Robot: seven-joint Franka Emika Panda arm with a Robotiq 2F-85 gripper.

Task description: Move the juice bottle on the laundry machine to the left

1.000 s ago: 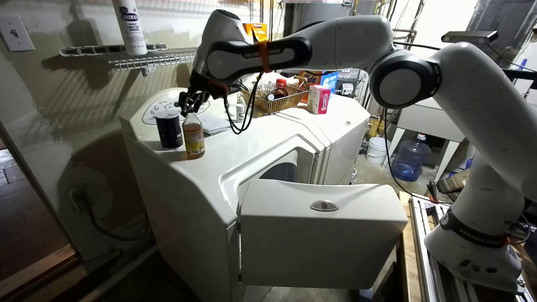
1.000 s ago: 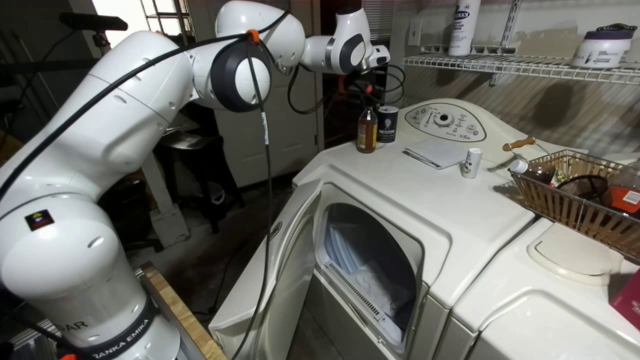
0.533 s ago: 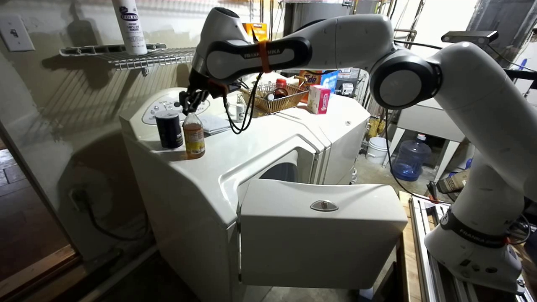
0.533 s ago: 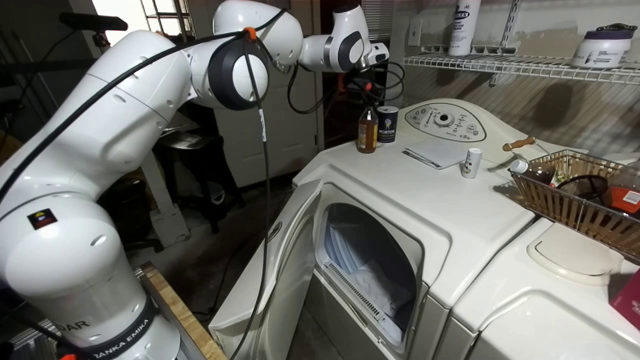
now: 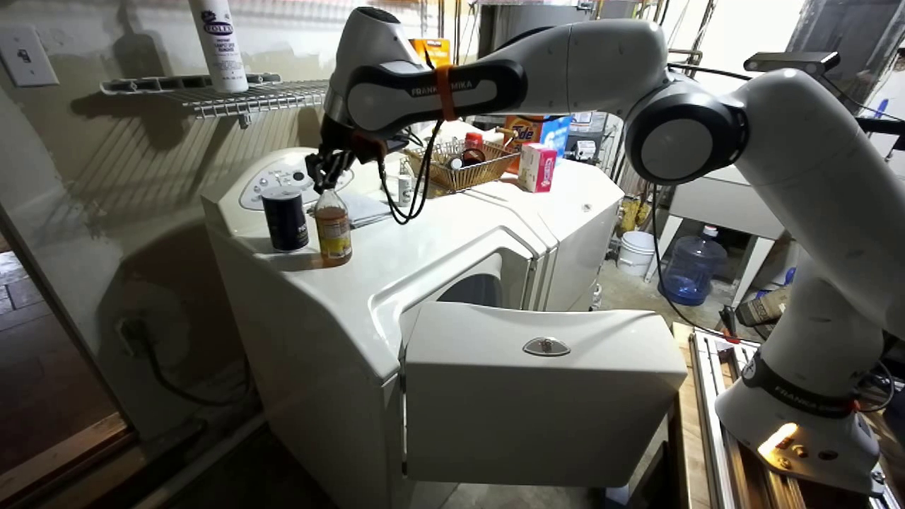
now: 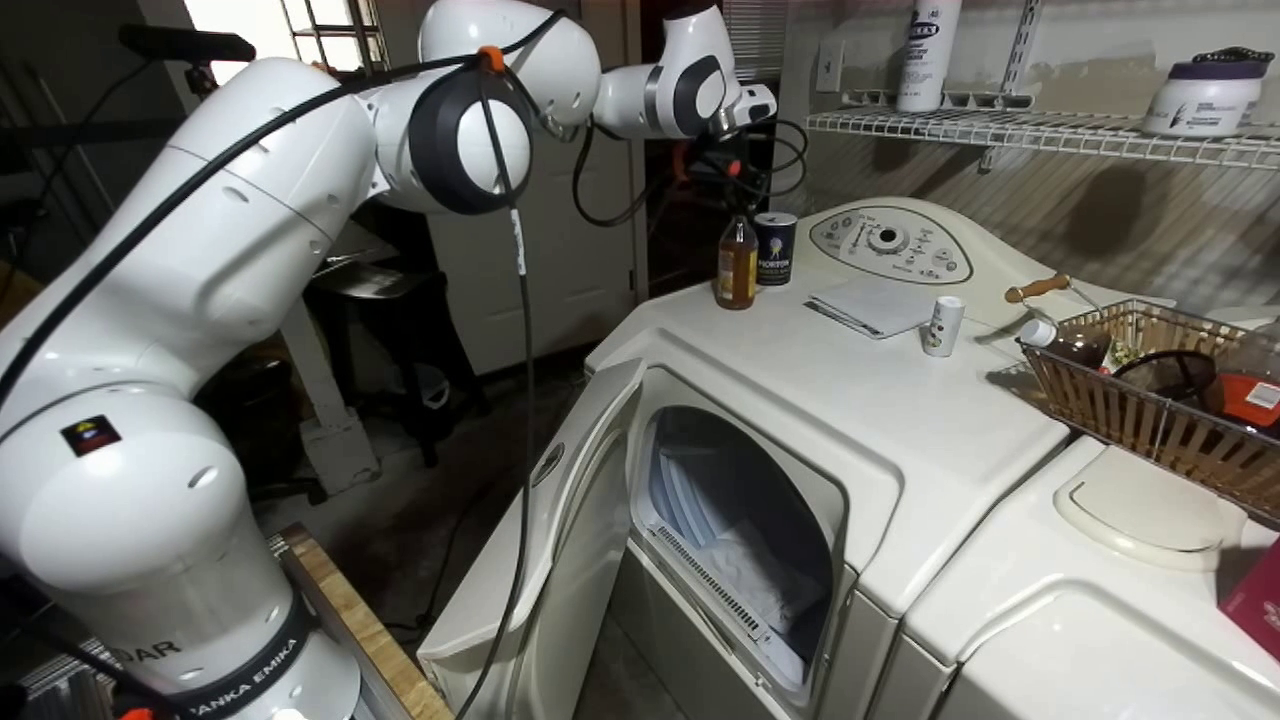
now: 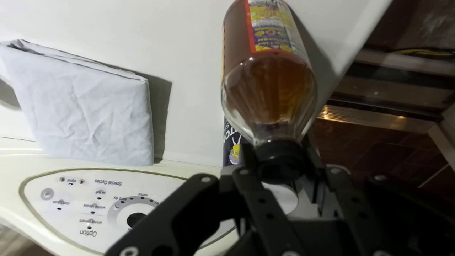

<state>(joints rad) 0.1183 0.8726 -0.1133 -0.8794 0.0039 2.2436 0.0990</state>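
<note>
The gripper (image 7: pixel 280 159) is drawn in narrow & appears to hold the juice bottle (image 7: pixel 269 81) by its dark cap (image 7: pixel 282 154), fingers (image 7: pixel 247 179) at 9 & 3 o'clock of it in the wrist view; exact contact's hard to see, black on black. The juice bottle is atop the laundry machine (image 6: pixel 830 370), roughly upright, w/ a dark canister (image 6: pixel 776 255) just beside it at 2–3 o'clock in an exterior view. Base resting or slightly lifted: can't tell.

Handling (est.): clear walls, prob. glass, amber contents up to abt. the shoulder, so likely stiff, heavyish, slick & breakable; sloshing likely, so slow moves advised. Cap grip ought to do for a short shift, but wt. hangs low & could swing or twist. Body hold below the shoulder would be steadier, tho the dark canister crowds it.

Lettering: its label (image 7: pixel 272 28), upside-dn in the wrist view, seems to incl. "Vinegar", poss. "Cider". On the dark canister: "MORTON". On the control panel (image 7: pixel 89 202), 8–9 o'clock from the cap in the wrist view: "Special Cycles", "Option", "normal". On an orange box (image 5: pixel 524 132), 2 o'clock from the juice bottle in an exterior view: "Tide". On the arm (image 5: pixel 608 67): "FRANKA EMIKA", partly under a strap (image 5: pixel 445 92).
</note>
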